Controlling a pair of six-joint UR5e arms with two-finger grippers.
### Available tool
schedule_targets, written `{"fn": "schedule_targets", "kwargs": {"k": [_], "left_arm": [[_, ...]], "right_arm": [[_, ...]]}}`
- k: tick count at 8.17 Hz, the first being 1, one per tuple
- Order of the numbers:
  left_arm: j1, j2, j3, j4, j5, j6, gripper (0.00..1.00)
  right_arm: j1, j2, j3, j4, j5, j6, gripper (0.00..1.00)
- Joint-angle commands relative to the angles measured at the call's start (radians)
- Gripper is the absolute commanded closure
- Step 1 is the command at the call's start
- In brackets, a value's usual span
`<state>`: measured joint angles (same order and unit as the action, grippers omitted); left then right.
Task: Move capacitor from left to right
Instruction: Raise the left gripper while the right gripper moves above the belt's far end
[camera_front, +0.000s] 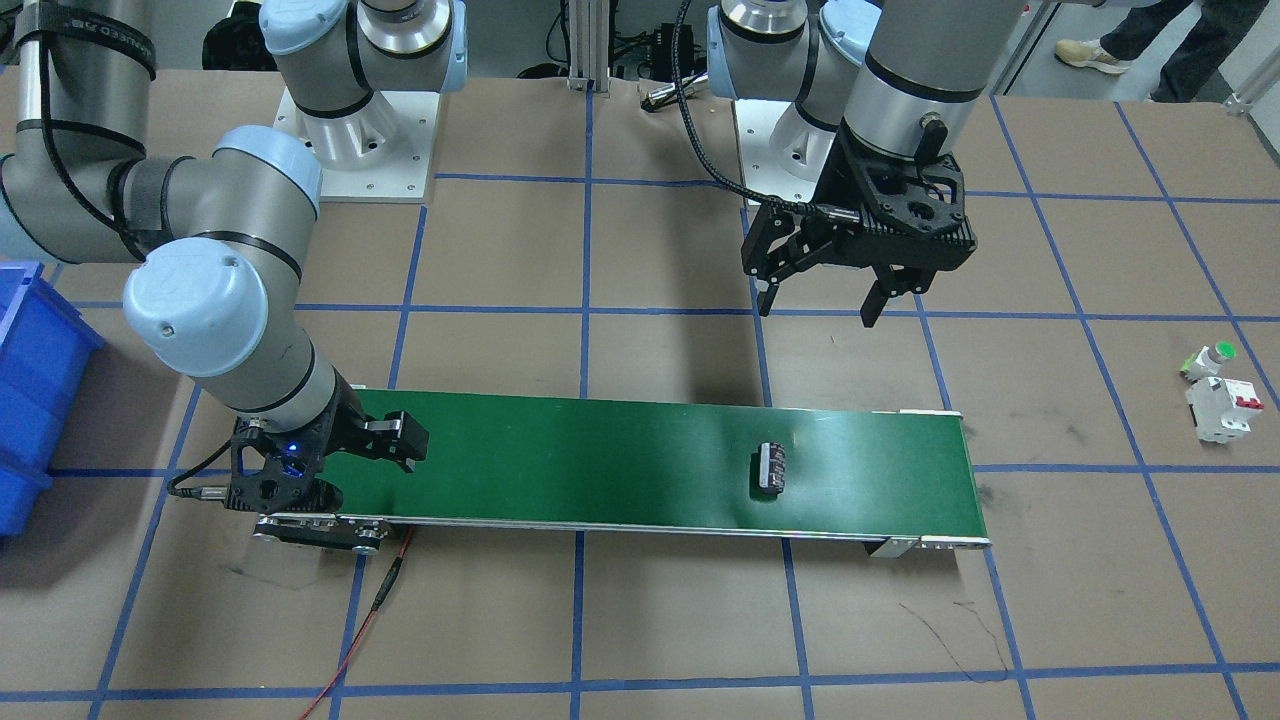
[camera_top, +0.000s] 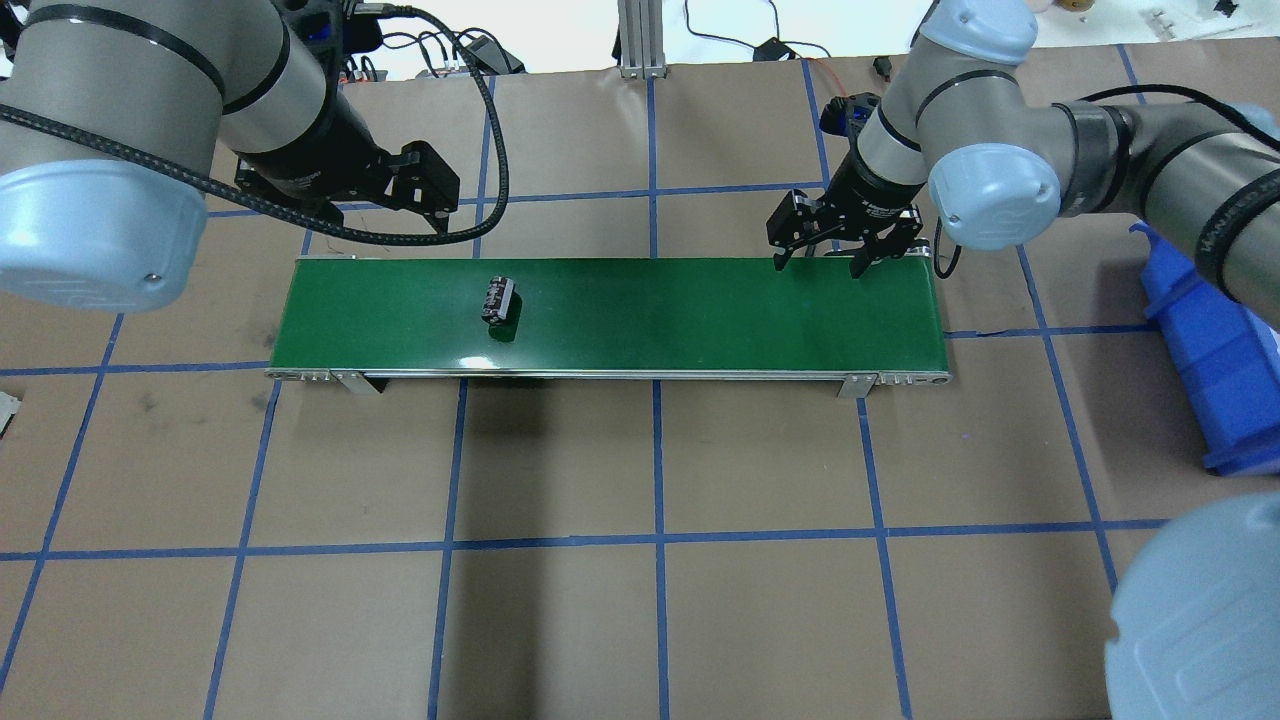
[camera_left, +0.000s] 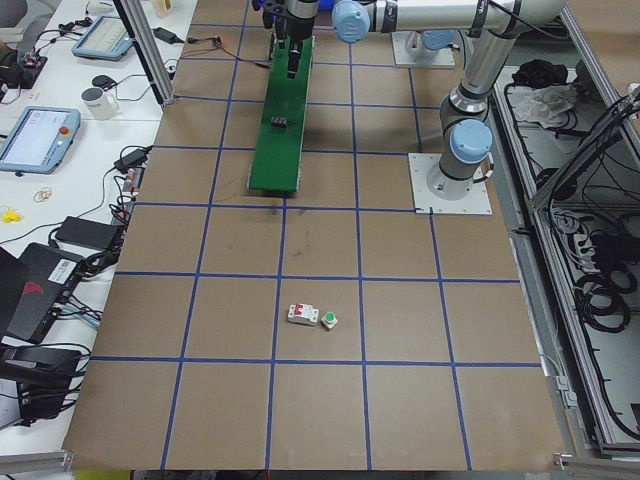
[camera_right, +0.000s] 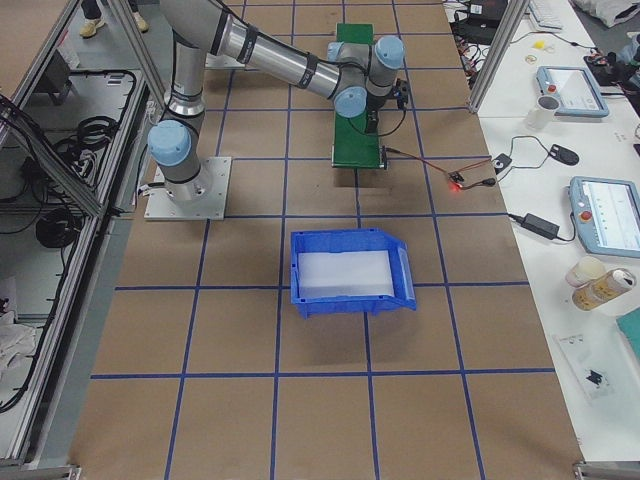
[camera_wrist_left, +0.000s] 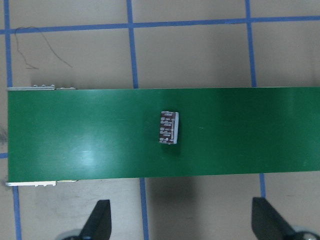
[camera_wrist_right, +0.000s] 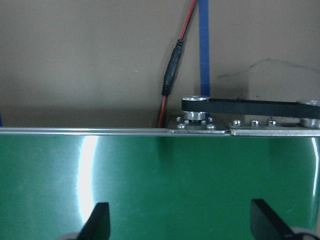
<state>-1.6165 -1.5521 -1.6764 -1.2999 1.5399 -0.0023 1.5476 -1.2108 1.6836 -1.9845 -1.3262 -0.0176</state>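
The capacitor (camera_front: 771, 468), a stubby dark cylinder with pale markings, lies on its side on the green conveyor belt (camera_front: 600, 460), toward the robot's left end. It also shows in the overhead view (camera_top: 499, 300) and the left wrist view (camera_wrist_left: 168, 127). My left gripper (camera_front: 818, 308) is open and empty, raised well above the table just off the belt's robot-side edge, near the capacitor. My right gripper (camera_top: 817, 264) is open and empty, low over the belt's right end at its far edge. The right wrist view shows only bare belt (camera_wrist_right: 160, 180) between its fingers (camera_wrist_right: 97, 222).
A white breaker with red tabs (camera_front: 1222, 408) and a green-capped push button (camera_front: 1210, 358) lie on the table far to the robot's left. A blue bin (camera_top: 1210, 360) stands to the right of the belt. A red cable (camera_front: 370, 610) runs from the belt's right end.
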Motion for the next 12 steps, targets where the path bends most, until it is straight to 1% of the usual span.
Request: {"fn": "schedule_targets", "kwargs": {"k": [1, 3, 6, 8, 11, 12], "left_arm": [[0.000, 0.004, -0.006, -0.019, 0.074, -0.002, 0.00], [0.000, 0.006, -0.006, -0.019, 0.075, -0.008, 0.00], [0.000, 0.001, -0.008, -0.019, 0.069, -0.008, 0.00], [0.000, 0.003, -0.009, -0.021, 0.081, -0.008, 0.00], [0.000, -0.005, -0.009, -0.013, 0.066, -0.008, 0.00], [0.000, -0.012, -0.011, -0.016, 0.080, -0.004, 0.00]], "right_arm": [[-0.061, 0.007, 0.036, 0.001, 0.117, -0.145, 0.00], [-0.061, 0.007, 0.039, 0.006, 0.101, -0.142, 0.00], [-0.061, 0.007, 0.039, 0.009, 0.104, -0.134, 0.00], [-0.061, 0.007, 0.038, 0.009, 0.102, -0.137, 0.00], [-0.061, 0.007, 0.039, 0.007, 0.104, -0.131, 0.00], [-0.061, 0.007, 0.039, 0.007, 0.104, -0.131, 0.00]]}}
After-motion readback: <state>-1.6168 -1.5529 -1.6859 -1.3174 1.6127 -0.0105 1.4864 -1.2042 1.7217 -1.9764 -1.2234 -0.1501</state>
